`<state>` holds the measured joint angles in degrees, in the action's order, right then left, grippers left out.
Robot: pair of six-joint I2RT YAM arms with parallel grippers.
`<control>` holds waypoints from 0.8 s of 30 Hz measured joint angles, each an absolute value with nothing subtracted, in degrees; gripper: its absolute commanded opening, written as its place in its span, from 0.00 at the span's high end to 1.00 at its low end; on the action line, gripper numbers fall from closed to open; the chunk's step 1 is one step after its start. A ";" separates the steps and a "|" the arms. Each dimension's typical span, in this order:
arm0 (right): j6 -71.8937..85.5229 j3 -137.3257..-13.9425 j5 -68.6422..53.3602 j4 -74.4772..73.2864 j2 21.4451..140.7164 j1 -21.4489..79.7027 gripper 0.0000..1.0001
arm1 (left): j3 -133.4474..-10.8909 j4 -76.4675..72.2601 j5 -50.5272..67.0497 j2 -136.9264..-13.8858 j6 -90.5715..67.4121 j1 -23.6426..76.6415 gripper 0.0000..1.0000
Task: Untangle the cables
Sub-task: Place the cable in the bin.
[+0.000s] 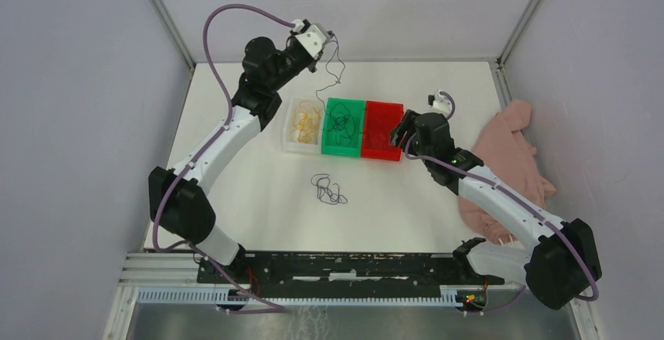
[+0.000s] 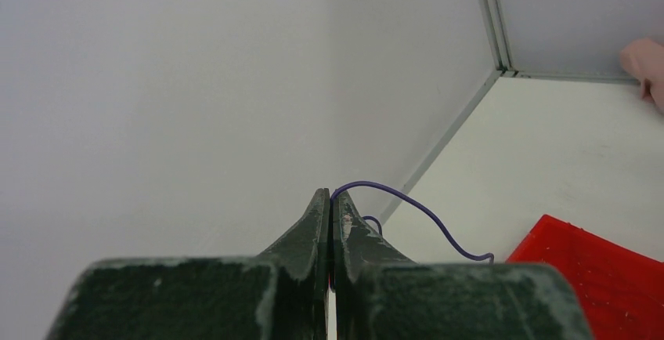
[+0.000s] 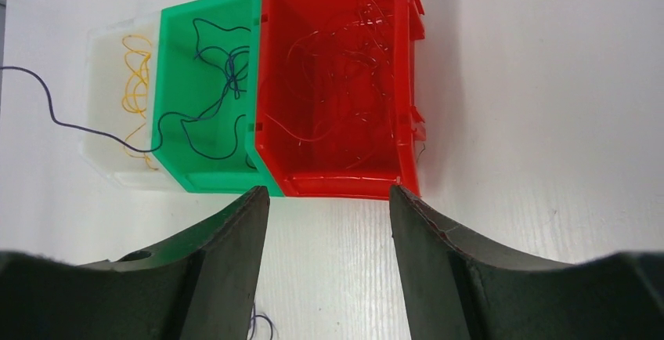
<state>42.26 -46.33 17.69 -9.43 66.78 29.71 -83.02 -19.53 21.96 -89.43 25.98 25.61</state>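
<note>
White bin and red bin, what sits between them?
The green bin, with dark blue cable inside; the top and right wrist views both show it.

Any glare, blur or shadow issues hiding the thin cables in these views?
Top external: soft, even light, no glare; the loose dark cable shows clearly. Left wrist: left gripper fills the bottom, dark; the held purple cable stands out on white. Right wrist: red cable nearly vanishes against the red bin.
</note>
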 measured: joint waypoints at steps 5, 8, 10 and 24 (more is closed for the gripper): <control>42.63 -45.01 18.04 -9.02 66.46 29.21 0.36 | -82.96 -17.85 21.87 -93.21 25.34 26.09 0.97; 42.87 -44.21 18.15 -8.67 65.32 28.60 0.36 | -82.96 -15.92 21.43 -95.55 24.75 27.03 0.97; 43.11 -44.14 18.22 -8.62 64.40 28.01 0.34 | -83.02 -14.46 20.93 -96.97 24.75 27.77 0.97; 44.07 -44.12 18.09 -7.81 60.31 23.99 0.33 | -87.77 7.25 9.85 -108.07 36.23 32.10 0.97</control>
